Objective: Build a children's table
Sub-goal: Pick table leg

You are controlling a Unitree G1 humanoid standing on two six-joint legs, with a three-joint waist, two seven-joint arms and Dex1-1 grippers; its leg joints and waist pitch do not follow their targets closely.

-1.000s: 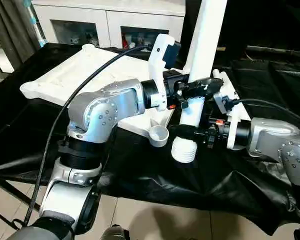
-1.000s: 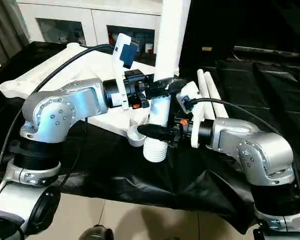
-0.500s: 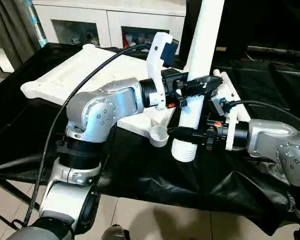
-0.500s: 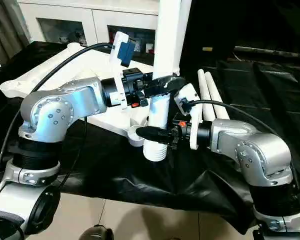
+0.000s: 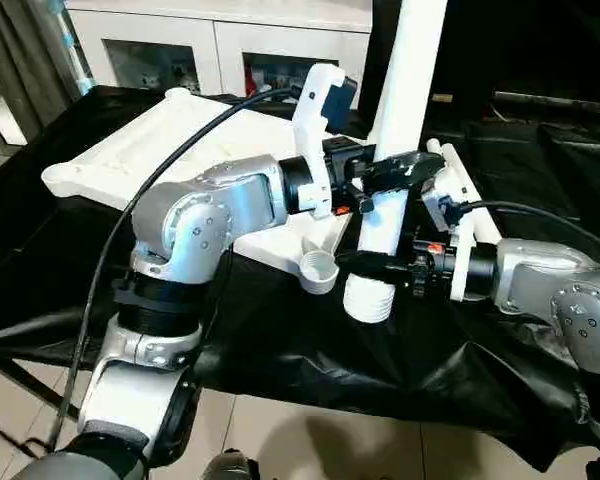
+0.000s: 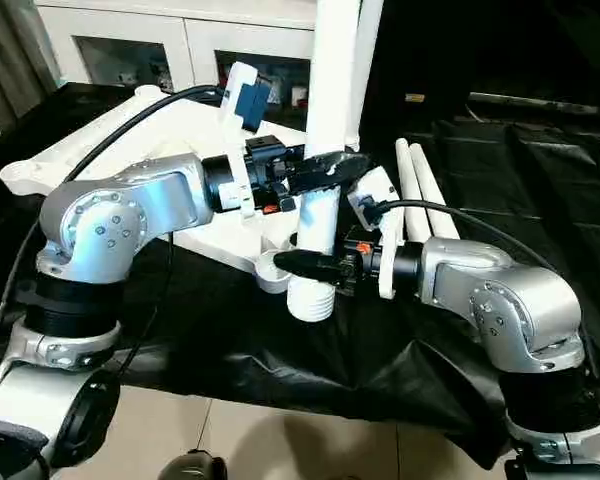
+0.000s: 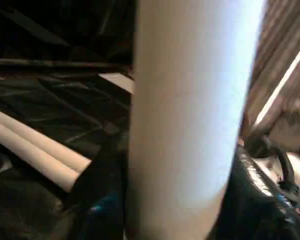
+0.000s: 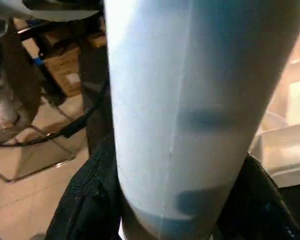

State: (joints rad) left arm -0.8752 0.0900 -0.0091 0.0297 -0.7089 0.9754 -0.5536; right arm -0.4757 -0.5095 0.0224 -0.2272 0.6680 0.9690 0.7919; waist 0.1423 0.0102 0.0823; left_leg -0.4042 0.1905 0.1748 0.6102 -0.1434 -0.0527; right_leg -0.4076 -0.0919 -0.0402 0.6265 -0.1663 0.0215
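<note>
A white tubular leg stands nearly upright above the black-covered table, its ribbed threaded end hanging just beside a round corner socket of the table top. The square white top lies upside down on the cloth. My left gripper is shut on the leg's middle. My right gripper is shut on the leg lower down, just above the thread. In the wrist views the leg sits between dark fingers.
Two spare white legs lie side by side on the black cloth to the right. A white cabinet with glass-fronted shelves stands behind the table. The cloth's front edge drops to a tiled floor.
Almost nothing has moved. The leg's top has tipped very slightly to the left, and my right gripper reaches a little further across its lower part.
</note>
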